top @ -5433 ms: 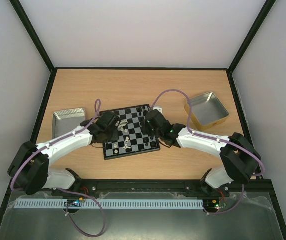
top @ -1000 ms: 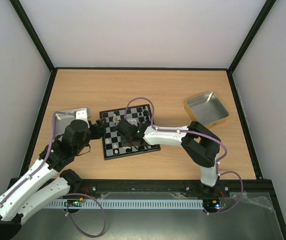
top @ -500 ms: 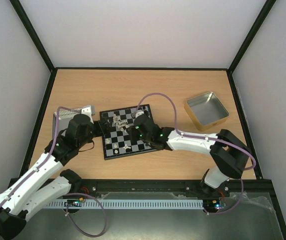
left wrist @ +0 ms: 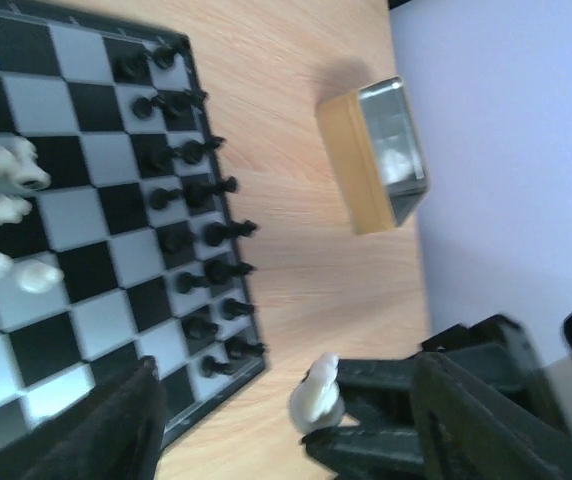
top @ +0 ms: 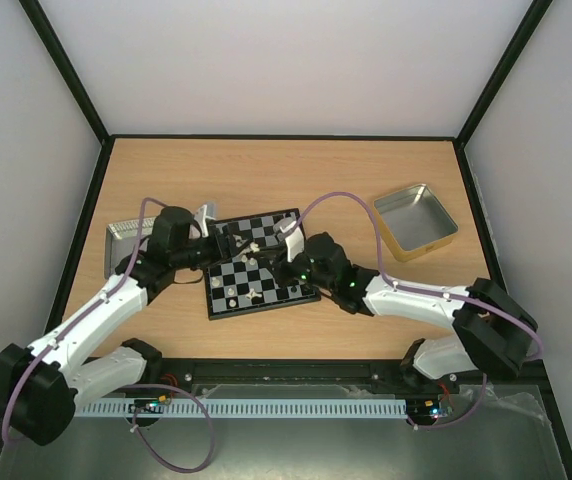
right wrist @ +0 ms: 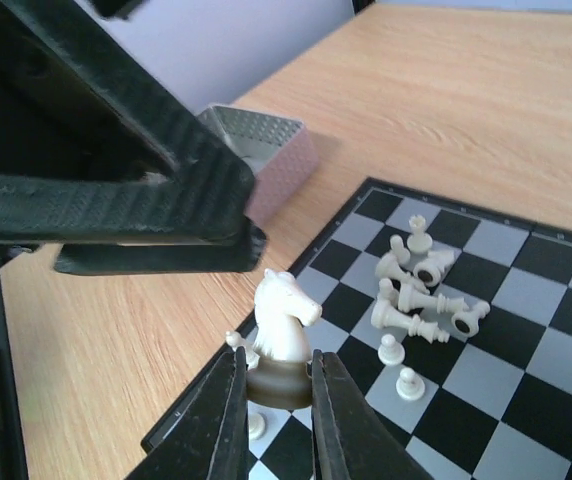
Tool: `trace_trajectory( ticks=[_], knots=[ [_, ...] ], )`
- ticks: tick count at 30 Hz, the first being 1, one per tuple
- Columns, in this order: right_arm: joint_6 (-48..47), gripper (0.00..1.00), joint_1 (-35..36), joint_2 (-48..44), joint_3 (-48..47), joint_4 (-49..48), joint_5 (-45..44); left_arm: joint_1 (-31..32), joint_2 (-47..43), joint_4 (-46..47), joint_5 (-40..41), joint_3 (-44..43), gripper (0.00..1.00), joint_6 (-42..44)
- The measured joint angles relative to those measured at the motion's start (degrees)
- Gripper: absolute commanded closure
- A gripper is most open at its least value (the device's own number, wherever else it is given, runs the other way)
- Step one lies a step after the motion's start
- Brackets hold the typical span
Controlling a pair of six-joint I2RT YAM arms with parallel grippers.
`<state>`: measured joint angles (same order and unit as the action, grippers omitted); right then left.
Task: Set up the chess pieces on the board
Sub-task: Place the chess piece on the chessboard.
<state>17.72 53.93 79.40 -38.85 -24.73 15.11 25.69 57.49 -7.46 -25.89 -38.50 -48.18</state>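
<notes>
Black pieces (left wrist: 194, 190) ranked on board (left wrist: 86, 160) side facing table (top: 266, 170) right edge. White pieces (right wrist: 421, 300) mostly heaped mid-board. Right gripper (right wrist: 276, 385) clamps white knight (right wrist: 284, 325); left gripper (top: 206, 250) open, empty.

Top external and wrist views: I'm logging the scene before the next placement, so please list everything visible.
Small black-and-grey checked chessboard: one, table centre.
Tiny black chessmen: many, in two rows along one board edge; exact count unclear.
Tiny cream-white chessmen: several, some tipped in a heap mid-board, a few upright.
Cream-white knight: one, lifted above the board's middle.
Deep silver metal tin with tan sides: one, right of the board.
Shallow silver metal tin: one, left of the board, partly under the left arm.
Wooden table: one, light brown.
Left gripper: open, empty, close to the knight.
Right gripper: shut on the knight's base.
</notes>
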Motion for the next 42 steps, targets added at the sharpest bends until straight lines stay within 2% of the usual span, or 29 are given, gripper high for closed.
trace_trajectory(
  ticks=[2, 5, 11, 18, 29, 32, 36, 39, 42],
  knots=[
    [-1.5, 0.91, -0.1, -1.3, 1.4, -1.9, 0.7, -0.5, 1.3, 2.3, -3.3, 0.1, 0.46, -1.7],
    [-3.4, 0.92, -0.2, -2.3, 2.5, -3.6, 1.5, -1.0, 1.5, 7.3, -7.5, 1.4, 0.51, -5.0],
    [-4.3, 0.92, -0.3, -2.9, 3.0, -5.7, 2.8, -1.2, 1.4, 13.3, -12.2, 3.2, 0.52, -7.9],
    [-4.2, 0.92, -0.4, -2.9, 3.2, -6.9, 4.0, -1.2, 1.9, 14.4, -14.8, 3.3, 0.61, -7.8],
    [-4.1, 0.91, -0.4, -2.9, 3.3, -7.0, 5.2, -1.3, 2.6, 11.6, -15.9, 3.2, 0.93, -3.7],
    [-3.7, 0.8, -0.5, -2.9, 3.3, -7.0, 5.7, -1.5, 2.6, 10.6, -15.7, 3.1, 0.97, -1.8],
    [-2.1, 0.53, -0.5, -2.9, 3.3, -6.6, 5.2, -1.5, 2.6, 8.0, -14.1, 2.2, 0.98, 0.5],
    [-0.6, 0.43, -0.5, -3.0, 3.0, -5.4, 3.9, -1.2, 1.9, 3.0, -8.9, 0.8, 0.98, 3.1],
    [1.8, 0.4, -0.5, -3.6, 3.1, -4.2, 2.1, 0.6, 0.0, -2.7, 1.1, -0.4, 0.97, 5.1]
  ],
)
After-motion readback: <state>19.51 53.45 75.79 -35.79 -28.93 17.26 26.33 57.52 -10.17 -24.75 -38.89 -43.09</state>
